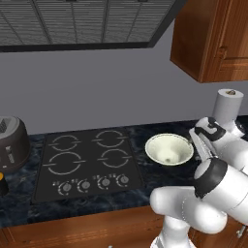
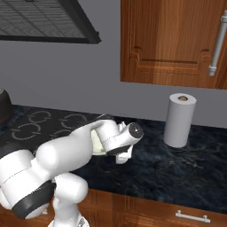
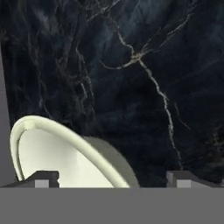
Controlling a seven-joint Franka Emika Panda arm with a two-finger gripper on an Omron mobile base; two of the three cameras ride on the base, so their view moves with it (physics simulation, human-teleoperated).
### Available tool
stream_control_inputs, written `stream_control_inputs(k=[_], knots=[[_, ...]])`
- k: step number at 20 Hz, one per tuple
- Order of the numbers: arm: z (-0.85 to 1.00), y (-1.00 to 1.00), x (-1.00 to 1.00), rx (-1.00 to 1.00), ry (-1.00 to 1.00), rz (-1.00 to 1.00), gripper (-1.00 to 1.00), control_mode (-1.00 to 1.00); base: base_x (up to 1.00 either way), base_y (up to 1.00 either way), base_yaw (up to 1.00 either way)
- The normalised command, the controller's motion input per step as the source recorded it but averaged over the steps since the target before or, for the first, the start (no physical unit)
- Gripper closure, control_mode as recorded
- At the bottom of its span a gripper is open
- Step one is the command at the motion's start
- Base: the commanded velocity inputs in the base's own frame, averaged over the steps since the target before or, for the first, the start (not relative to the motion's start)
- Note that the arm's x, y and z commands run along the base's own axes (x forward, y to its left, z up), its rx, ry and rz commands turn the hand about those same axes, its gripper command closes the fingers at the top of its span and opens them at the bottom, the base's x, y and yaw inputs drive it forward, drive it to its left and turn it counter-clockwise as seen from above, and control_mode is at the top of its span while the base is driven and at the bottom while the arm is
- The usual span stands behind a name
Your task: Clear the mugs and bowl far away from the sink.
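The cream-white bowl sits upright on the dark marble counter, just right of the cooktop. My gripper hovers at the bowl's right rim, open. In the hand view the bowl lies at the lower left. Its rim curves up between the wide-spread fingertips of the gripper, and neither tip presses on it. In the right base view my arm covers most of the bowl. A dark mug with an orange top peeks in at the far left edge. The sink is out of view.
A black four-burner cooktop lies left of the bowl, with a dark rounded appliance beyond it. A paper towel roll stands at the back right. Wooden wall cabinets and a range hood hang overhead.
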Motion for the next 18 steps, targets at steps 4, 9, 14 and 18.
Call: stream_control_inputs(k=[4,9,14,18], knots=[[0.44,0.00,-0.40,0.00,-0.09,0.04,-1.00,-1.00,0.00,0.00,0.00],[0.68,0.00,-0.48,0.00,-0.03,0.02,-1.00,-1.00,0.00,0.00,0.00],[0.67,0.00,-0.68,0.00,-0.01,0.01,-1.00,-1.00,0.00,0.00,0.00],[0.48,0.01,-0.95,-0.01,-0.07,0.00,-1.00,-1.00,0.00,0.00,0.00]])
